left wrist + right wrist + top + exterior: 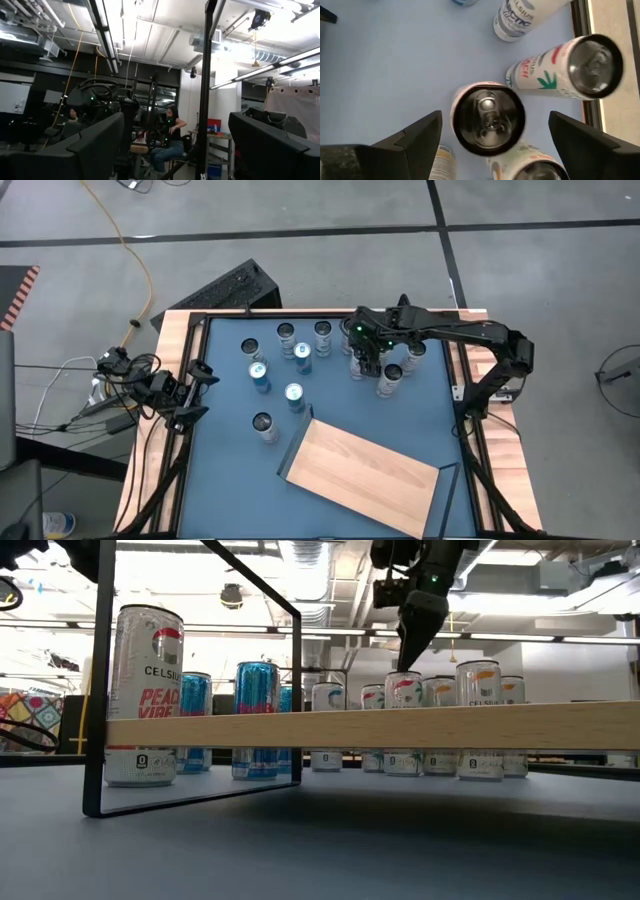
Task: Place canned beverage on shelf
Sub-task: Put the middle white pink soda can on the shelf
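Note:
Several beverage cans stand upright on the blue table (230,470) in its far half. My right gripper (366,360) hangs open, fingers pointing down, just above a white can with a dark top (489,117). Its fingers are still above that can; the low view shows the gripper (408,655) right over the can's top (403,690). The shelf (362,475), a light-wood board on a dark frame, stands near the table's front right. My left gripper (195,390) waits open and empty at the table's left edge.
Other cans crowd close around the one under my right gripper: four more white ones (565,67) (530,167) beside it, and blue ones (258,375) further left. The shelf's dark frame (100,690) rises at its ends. A seated person (170,140) shows in the room beyond.

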Controlling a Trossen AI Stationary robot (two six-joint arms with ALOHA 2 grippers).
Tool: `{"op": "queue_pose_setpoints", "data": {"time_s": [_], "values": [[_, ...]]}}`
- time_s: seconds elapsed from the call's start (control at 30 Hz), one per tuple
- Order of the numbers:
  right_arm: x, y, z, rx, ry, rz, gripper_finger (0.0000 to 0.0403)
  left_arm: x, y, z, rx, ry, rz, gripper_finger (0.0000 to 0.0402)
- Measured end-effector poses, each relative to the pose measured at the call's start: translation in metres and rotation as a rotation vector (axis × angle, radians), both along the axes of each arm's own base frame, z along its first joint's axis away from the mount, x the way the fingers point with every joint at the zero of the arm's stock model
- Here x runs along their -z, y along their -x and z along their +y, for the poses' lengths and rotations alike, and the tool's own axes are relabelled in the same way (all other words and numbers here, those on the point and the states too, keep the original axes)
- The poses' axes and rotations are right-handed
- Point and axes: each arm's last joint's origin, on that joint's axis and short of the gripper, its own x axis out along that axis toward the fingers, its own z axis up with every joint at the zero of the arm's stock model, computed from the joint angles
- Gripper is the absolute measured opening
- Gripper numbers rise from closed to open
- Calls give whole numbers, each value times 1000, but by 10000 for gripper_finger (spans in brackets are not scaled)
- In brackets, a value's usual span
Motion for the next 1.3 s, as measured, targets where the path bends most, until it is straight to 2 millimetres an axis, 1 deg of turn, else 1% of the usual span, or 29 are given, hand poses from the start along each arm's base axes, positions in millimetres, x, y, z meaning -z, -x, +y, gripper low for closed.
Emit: {"op": "queue_pose_setpoints", "data": {"time_s": [0.1, 0.2, 0.33, 0.57, 0.67, 0.8, 1.13, 1.23, 1.3], "values": [[6, 2, 1, 5, -12, 34, 352, 0, 0, 0, 3, -4, 1, 348], [4, 0, 0, 17, -8, 3, 352, 0, 0, 0, 3, -2, -3, 348], [4, 0, 0, 19, -8, 4, 352, 0, 0, 0, 5, -2, -2, 348], [22, -13, -4, 18, -19, 36, 352, 0, 0, 0, 9, 0, 0, 348], [29, -15, -5, 21, -22, 73, 349, 0, 0, 0, 10, 0, -1, 348], [35, -15, -7, 38, -24, 112, 326, 0, 0, 0, 12, 1, -1, 348], [36, -16, -5, 47, -27, 122, 229, 0, 0, 0, 10, 2, -1, 348], [30, -17, -3, 51, -22, 128, 228, 0, 0, 0, 10, 2, -2, 348], [23, -19, 0, 50, -1, 115, 228, 0, 0, 0, 10, 2, -1, 348]]}}
